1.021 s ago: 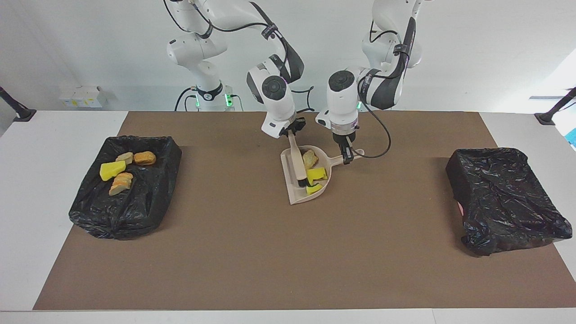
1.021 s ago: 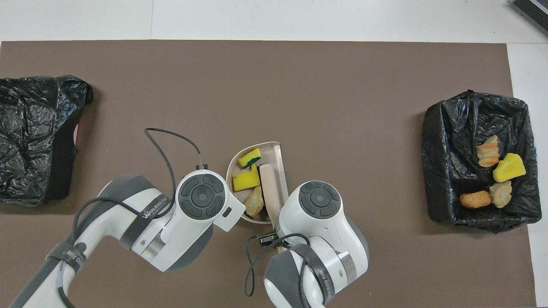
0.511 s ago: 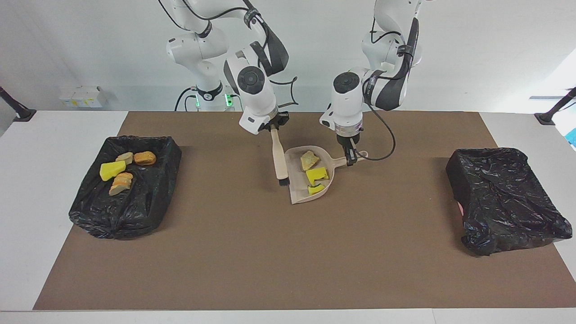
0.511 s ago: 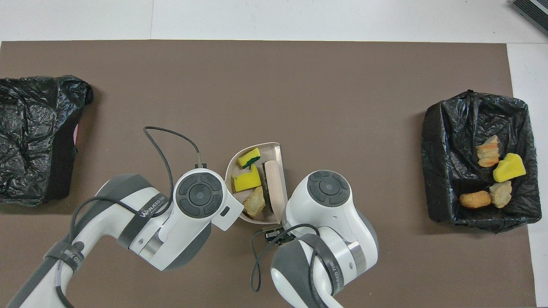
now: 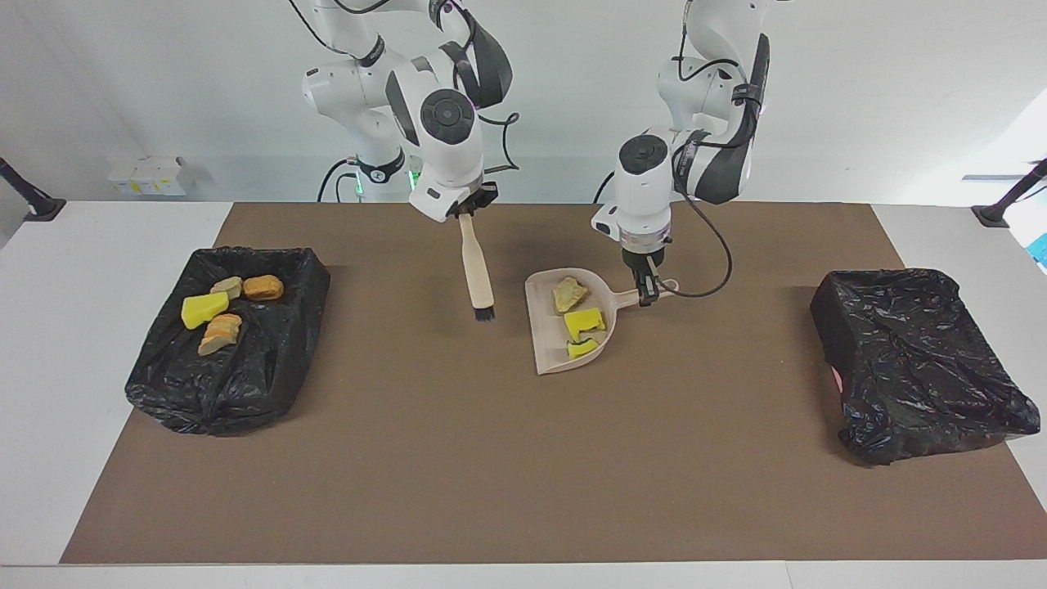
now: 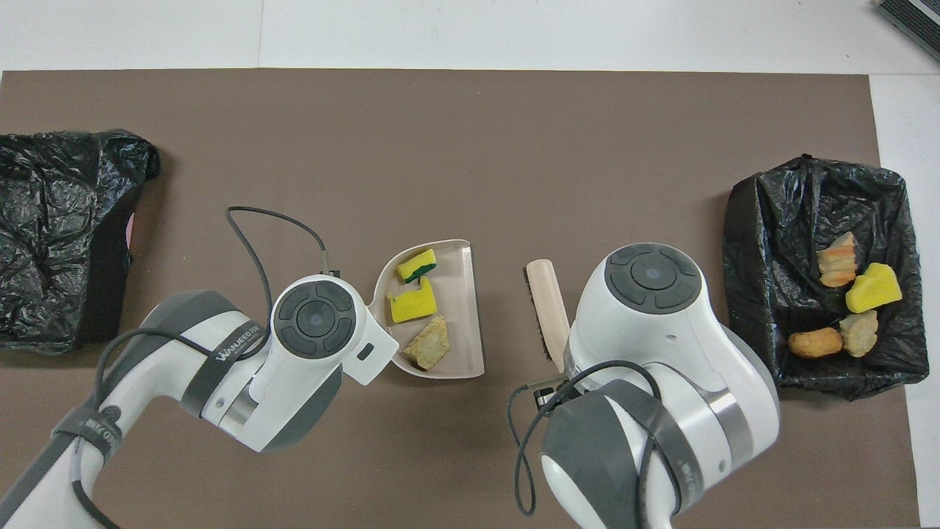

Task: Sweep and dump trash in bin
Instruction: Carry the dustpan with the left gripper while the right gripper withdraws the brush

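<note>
The beige dustpan (image 5: 546, 343) (image 6: 463, 330) sits mid-mat, and my left gripper (image 5: 649, 288) is shut on its handle. In it lies trash: a tan lump (image 5: 568, 293) (image 6: 429, 345), a yellow wedge (image 5: 584, 321) (image 6: 413, 305) and a yellow-green piece (image 5: 582, 348) (image 6: 416, 266). My right gripper (image 5: 466, 214) is shut on the handle of the brush (image 5: 476, 270) (image 6: 547, 308). The brush hangs bristles down over the mat, beside the dustpan toward the right arm's end. The black-lined bin (image 5: 270, 360) (image 6: 749, 294) at that end holds several trash pieces (image 5: 204, 309) (image 6: 872, 288). From overhead, the wrists hide both grippers.
A second black-bagged bin (image 5: 916, 360) (image 6: 59, 235) stands at the left arm's end of the brown mat, with its bag crumpled over the top. A cable loops from the left wrist (image 5: 703, 270) beside the dustpan handle.
The right gripper lifted the brush out of the dustpan and carried it toward the right arm's end. The left gripper shifted the dustpan slightly toward the left arm's end.
</note>
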Robot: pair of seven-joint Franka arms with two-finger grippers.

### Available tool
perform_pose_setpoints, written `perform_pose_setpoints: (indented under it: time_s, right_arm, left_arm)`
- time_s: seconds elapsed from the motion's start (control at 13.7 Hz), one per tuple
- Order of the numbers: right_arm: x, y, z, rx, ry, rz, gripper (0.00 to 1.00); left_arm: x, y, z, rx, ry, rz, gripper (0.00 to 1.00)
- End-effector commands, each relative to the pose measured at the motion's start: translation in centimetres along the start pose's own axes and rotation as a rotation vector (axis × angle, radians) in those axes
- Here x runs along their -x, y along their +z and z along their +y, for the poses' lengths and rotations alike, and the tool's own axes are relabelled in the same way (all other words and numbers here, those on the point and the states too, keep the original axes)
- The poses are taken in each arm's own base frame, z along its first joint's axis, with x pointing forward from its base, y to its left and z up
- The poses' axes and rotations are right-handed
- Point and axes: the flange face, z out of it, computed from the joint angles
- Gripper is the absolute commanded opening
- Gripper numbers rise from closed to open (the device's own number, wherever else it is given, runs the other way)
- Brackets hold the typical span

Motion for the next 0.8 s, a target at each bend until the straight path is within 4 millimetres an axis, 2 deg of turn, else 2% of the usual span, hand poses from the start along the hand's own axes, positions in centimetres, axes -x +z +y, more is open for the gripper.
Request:
perform_pose_setpoints:
  time_s: [0.0, 0.07, 0.29, 0.44, 0.66, 0.73]
  right_arm:
    - [2.0, 1.3, 0.3, 0.035, 0.016, 0.019, 0.00]
    - [2.2, 1.7, 0.4, 0.028, 0.020, 0.038, 0.00]
    - [2.6, 2.3, -0.6, 0.013, 0.024, 0.076, 0.00]
    - [3.0, 3.2, -3.0, 0.024, 0.048, 0.088, 0.00]
    - [2.8, 4.5, -7.0, -0.032, 0.089, 0.138, 0.00]
    - [2.8, 5.0, -8.3, -0.048, 0.095, 0.138, 0.00]
  left_arm:
    - [1.0, -0.5, -1.0, -0.030, 0.001, 0.006, 0.00]
    - [2.2, -0.7, -1.6, -0.031, -0.015, 0.004, 0.00]
    - [4.3, -1.1, -2.5, -0.034, 0.008, 0.006, 0.00]
    - [6.2, -1.7, -3.2, -0.041, -0.026, 0.010, 0.00]
    - [11.0, -3.3, -4.8, -0.068, -0.052, 0.018, 0.00]
    - [13.2, -3.6, -5.5, -0.076, -0.060, 0.020, 0.00]
